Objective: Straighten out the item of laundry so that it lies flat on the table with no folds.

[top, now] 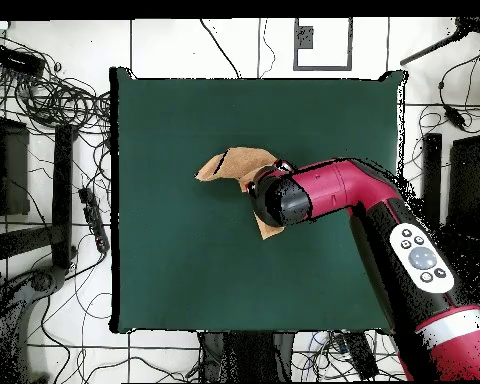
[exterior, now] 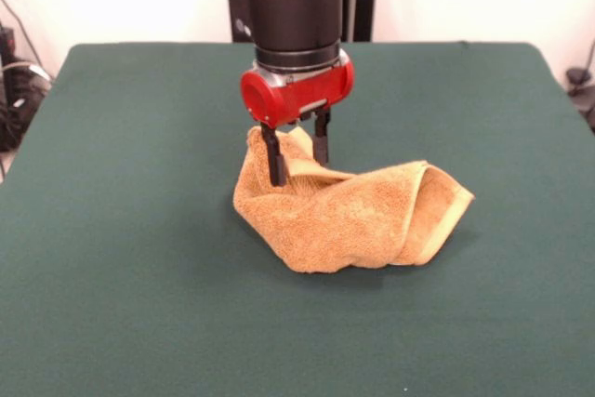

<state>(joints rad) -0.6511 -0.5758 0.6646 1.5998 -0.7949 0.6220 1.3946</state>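
The item of laundry (exterior: 358, 216), an orange-tan terry towel, lies crumpled near the middle of the dark green table (exterior: 112, 248). Its right end is folded over, showing a paler band. My gripper (exterior: 297, 172) reaches down into the towel's raised left part, open around a bunched fold that stands up between its two black fingers (exterior: 274, 160). From overhead, the towel (top: 229, 163) sticks out to the left of and below the red arm head, which hides the gripper and part of the cloth.
The table (top: 164, 260) is far larger than the towel, with green surface on all sides of it. Cables and stands (top: 64, 110) lie on the floor beyond the table's edges.
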